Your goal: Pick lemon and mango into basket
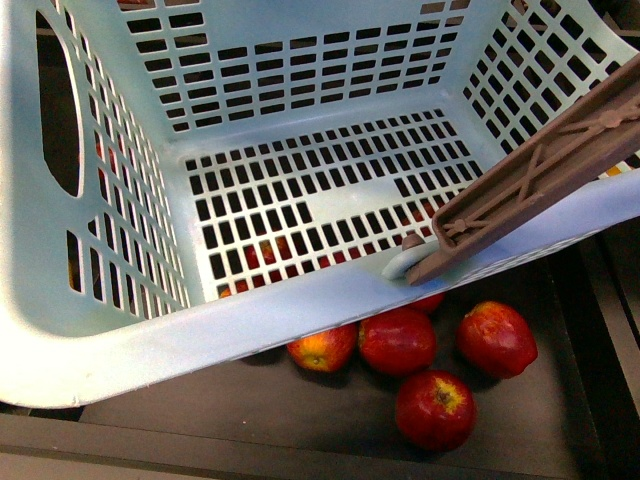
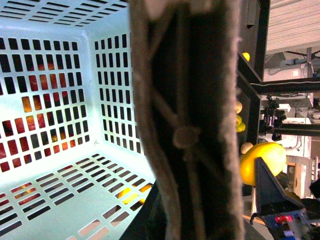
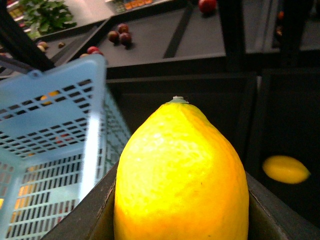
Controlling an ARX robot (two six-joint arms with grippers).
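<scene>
Surveying the front view from 9 o'clock across to 3 o'clock: the basket [image 1: 250,320] fills most of the frame. Its slotted floor is bare, with no fruit inside. Neither arm appears in that view. Red apples [image 1: 398,340] lie on the dark shelf below the near rim, at 6 o'clock; they are not part of the job. The brown handle [image 1: 540,170] meets the rim at 3 o'clock and tilts up and away.

Left gripper: the handle runs close up through the middle of the left wrist view and hides the jaws. Whether they are clamped on it cannot be told.

Right gripper [image 3: 182,212]: the jaws are pinching the lemon [image 3: 180,170], with a dark pad on either flank. The lemon's long axis runs out along the jaws, nub end farthest from the wrist. It is held aloft outside the basket, near the wall but apart from it. The left wrist view shows it beyond the handle, so by judgement it sits off the 3 o'clock side.

A second yellow fruit [image 3: 286,169], longer and flatter, lies alone on a dark shelf past the lemon. It is possibly the mango, not confirmed.

Finding: the right arm is the nearer. The coming move needs the lemon carried over the rim toward 9 o'clock, clear of the handle, before the jaws part.
</scene>
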